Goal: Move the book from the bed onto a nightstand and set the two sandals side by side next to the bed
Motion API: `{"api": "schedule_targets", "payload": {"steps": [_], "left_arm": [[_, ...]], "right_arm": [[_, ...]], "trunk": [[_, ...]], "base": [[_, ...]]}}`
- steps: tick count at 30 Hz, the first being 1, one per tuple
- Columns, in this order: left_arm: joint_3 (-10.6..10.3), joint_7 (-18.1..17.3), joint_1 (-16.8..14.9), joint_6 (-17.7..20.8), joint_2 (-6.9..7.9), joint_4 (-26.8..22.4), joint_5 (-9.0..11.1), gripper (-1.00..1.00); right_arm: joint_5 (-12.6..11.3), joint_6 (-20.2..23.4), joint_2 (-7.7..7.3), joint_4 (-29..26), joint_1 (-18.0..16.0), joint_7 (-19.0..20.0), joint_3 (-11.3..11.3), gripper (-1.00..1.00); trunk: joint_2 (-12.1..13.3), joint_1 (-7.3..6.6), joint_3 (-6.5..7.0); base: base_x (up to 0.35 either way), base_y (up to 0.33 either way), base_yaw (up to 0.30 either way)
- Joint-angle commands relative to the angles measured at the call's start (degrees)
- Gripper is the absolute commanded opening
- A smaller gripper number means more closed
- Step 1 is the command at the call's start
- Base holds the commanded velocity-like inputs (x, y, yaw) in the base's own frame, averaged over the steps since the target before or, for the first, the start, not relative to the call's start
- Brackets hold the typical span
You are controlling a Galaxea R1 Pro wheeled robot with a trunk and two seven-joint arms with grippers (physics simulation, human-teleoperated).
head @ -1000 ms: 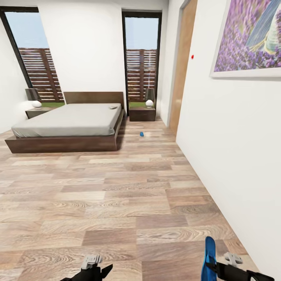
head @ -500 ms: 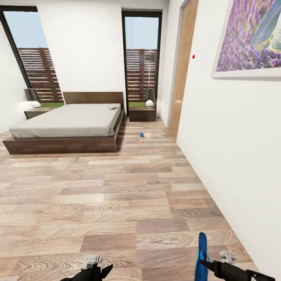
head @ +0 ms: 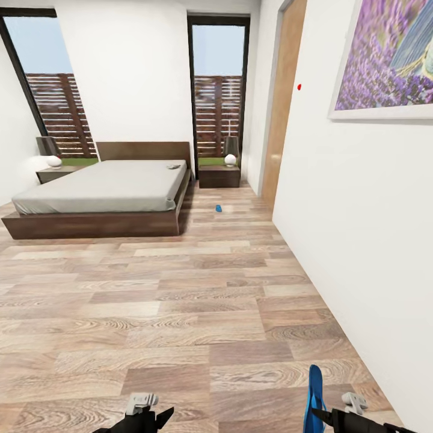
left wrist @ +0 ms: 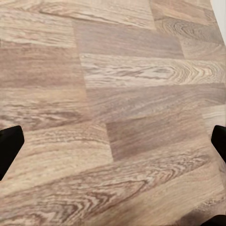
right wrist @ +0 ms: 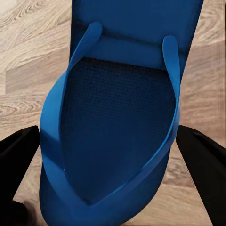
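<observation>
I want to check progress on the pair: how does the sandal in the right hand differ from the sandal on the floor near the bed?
The held sandal is clamped in the right hand and stands on edge above the floor; the other sandal lies free on the wood floor between the bed and the right-side nightstand. The held one is close to the robot, the other far across the room. Both are bright blue.

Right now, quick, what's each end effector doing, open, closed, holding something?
Left end effector: open, holding nothing, above bare wood floor.
Right end effector: shut on a blue sandal.
</observation>
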Motion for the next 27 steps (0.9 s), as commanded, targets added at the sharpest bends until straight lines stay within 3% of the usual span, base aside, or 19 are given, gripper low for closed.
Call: {"api": "schedule_targets", "payload": {"steps": [1, 10, 27], "left_arm": [[0.1, -0.3, 0.0, 0.5, -0.01, 0.0, 0.5, 1.0], [0.1, -0.3, 0.0, 0.5, -0.01, 0.0, 0.5, 1.0], [0.1, -0.3, 0.1, -1.4, -0.15, 0.2, 0.7, 1.0]], "right_arm": [[-0.6, 0.5, -0.02, 0.2, 0.0, 0.1, 0.2, -1.0], [-0.6, -0.2, 0.04, 0.6, 0.0, 0.1, 0.2, -1.0], [-0.6, -0.2, 0.05, 0.7, 0.0, 0.1, 0.2, -1.0]], "trunk": [[0.0, 0.02, -0.05], [0.0, 0.02, -0.05], [0.0, 0.02, -0.05]], "base": [[0.299, 0.0, 0.0], [0.255, 0.0, 0.0], [0.011, 0.0, 0.0]]}}
